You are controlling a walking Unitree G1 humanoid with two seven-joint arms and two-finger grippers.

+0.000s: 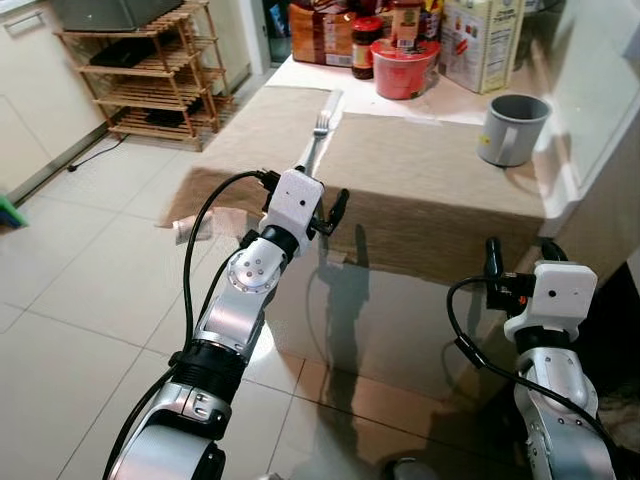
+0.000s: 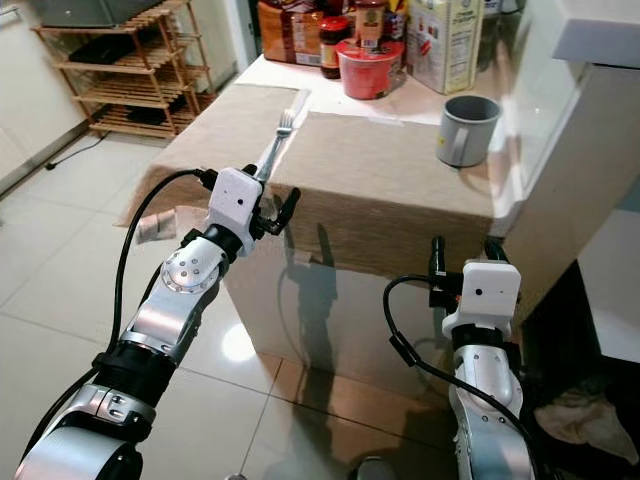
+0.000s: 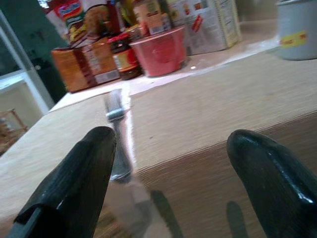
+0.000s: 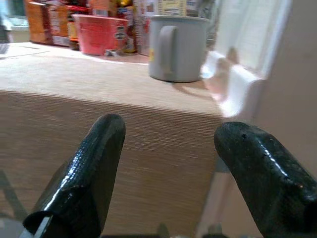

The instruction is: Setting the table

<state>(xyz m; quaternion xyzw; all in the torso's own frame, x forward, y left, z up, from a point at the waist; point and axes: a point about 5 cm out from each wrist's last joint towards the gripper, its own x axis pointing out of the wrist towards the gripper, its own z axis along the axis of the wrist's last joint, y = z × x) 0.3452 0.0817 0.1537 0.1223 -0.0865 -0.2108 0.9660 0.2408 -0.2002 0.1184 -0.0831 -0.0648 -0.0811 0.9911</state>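
Left wrist view: left gripper (image 3: 168,173) fingers apart near fork (image 3: 117,144); labels unreadable.

Left pincer (image 1: 322,212) beside fork (image 1: 318,137)

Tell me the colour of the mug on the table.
The mug is grey, with a yellowish label on its side; the left eye view shows it best.
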